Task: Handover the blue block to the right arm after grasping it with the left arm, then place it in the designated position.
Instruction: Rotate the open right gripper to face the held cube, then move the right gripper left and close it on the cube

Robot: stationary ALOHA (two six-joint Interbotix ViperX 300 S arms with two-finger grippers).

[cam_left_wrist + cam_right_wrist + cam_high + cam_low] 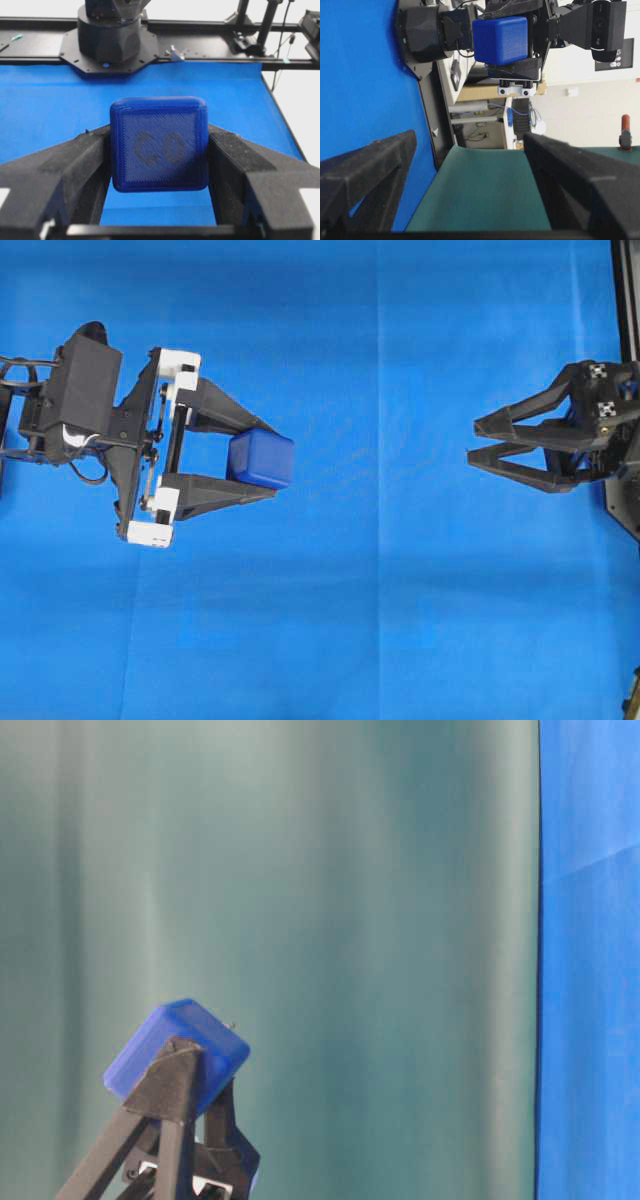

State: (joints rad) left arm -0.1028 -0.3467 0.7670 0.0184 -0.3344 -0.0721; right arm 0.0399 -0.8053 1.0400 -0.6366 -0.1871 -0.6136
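- The blue block point(261, 459) is sitting left of the middle in the overhead view, up off the blue cloth point(380, 620).
- The left gripper point(270, 460) is squeezing the blue block between its two black fingers point(225, 412), right at their tips.
- The block is a cube, so no side is longer than the others.
- In the left wrist view, the block's flat face with the faint mark is looking straight back at the camera, sitting square and level between the fingers.
- In the table-level view, the block is looking tipped, with one corner pointing up, in the lower left of the frame.
- The left gripper's fingers are pointing toward the right of the overhead view.
- The right gripper point(472, 440) is sitting at the right edge of the overhead view, well apart from the block.
- Its jaws are standing wide open and holding nothing.
- Its fingers are pointing left, toward the block.
- In the right wrist view, the block is showing at the top of the frame, probably a little off to one side of the open jaws.
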